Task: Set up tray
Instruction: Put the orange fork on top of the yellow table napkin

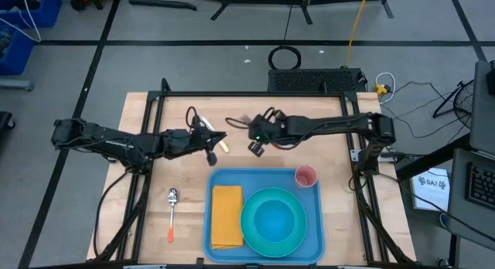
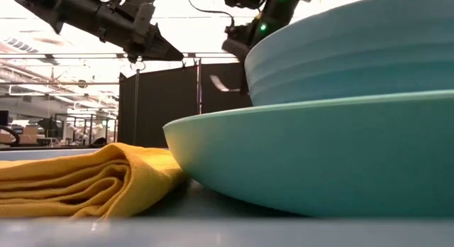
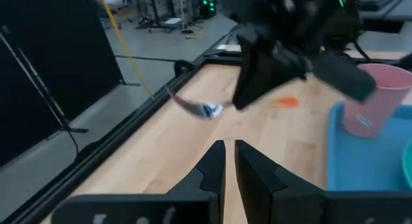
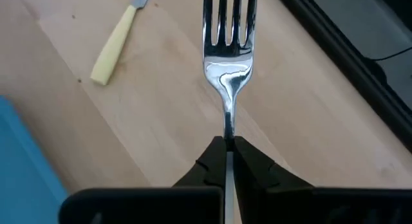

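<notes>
While right gripper (image 4: 225, 147) pinches fork (image 4: 228, 50)

Glossy metal fork (image 4: 228, 50), matt wooden table (image 1: 348, 223), yellow cloth napkin (image 1: 227, 215).

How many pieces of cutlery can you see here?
3: a spoon on the table left of the tray, a yellow-handled knife on the wood behind the tray, and a fork held in the right pincer. Others may be hidden.
</notes>
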